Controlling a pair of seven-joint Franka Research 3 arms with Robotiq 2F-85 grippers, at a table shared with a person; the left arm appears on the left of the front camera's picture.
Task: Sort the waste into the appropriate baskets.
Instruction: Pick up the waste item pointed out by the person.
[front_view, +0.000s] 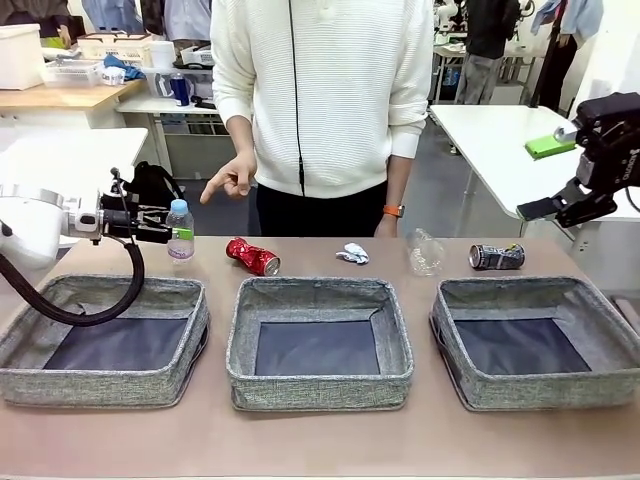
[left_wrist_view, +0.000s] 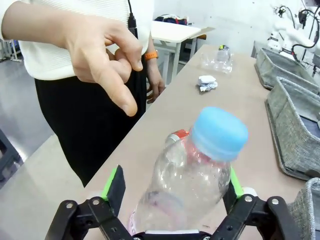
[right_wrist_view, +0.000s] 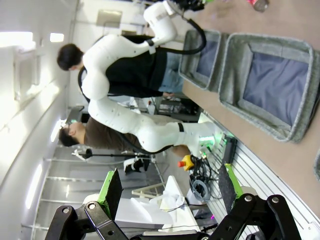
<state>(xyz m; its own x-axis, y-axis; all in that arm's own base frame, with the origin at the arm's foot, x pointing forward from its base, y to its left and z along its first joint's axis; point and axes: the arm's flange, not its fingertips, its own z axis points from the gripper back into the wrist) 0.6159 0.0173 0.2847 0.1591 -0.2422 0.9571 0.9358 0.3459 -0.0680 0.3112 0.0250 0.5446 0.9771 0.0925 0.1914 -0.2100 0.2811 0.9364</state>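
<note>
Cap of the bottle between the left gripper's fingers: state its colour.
Light blue cap, clearest in the left wrist view.

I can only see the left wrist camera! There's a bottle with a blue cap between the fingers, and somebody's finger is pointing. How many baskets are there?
Observer: Three in a row: the left basket, middle basket and right basket. Your bottle stands just behind the left one.
Operator: What's the other arm doing?
Observer: The right gripper hangs open, raised high at the far right, holding nothing.
Operator: Is there a can over on that side?
Observer: Yes, a dark blue can lies on its side just behind the right basket.
</note>
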